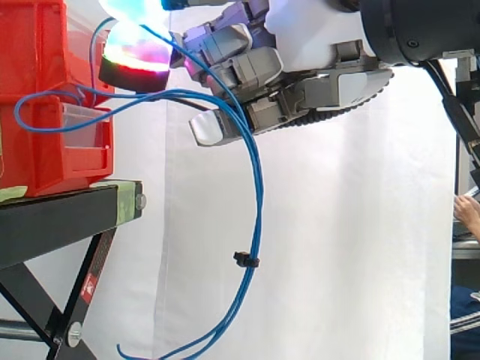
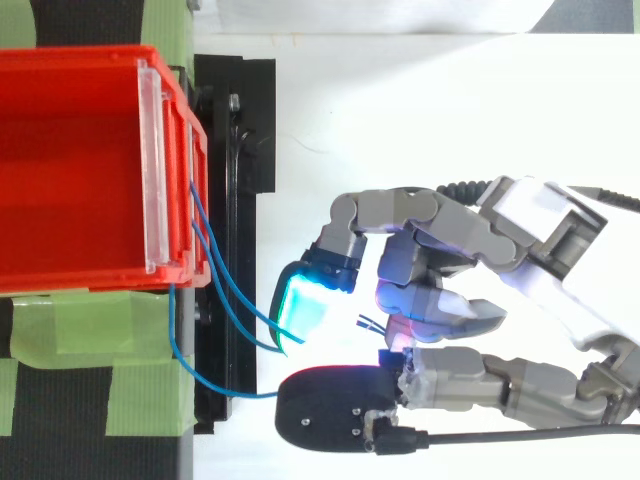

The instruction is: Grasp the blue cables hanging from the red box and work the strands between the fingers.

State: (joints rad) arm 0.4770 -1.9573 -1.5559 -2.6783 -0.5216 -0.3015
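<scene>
You had the hand [image 1: 255, 71] w/ fingers curled round the blue cables [image 1: 259, 196]. Strands ran from the red box [image 1: 45, 150] at its 9 o'clock, thru the fingers, then hung toward 6.

The red plastic bin [image 1: 52, 112] and the black metal stand [image 1: 60, 217] under it close off the left of the side view. Thin blue cables [image 1: 257, 195] loop down the middle from the robot hand [image 1: 300, 82], which is curled round them at the top. The lower right, between the cables and a person's hand [image 1: 466, 212] at the edge, lies open before the white curtain [image 1: 352, 247].
</scene>
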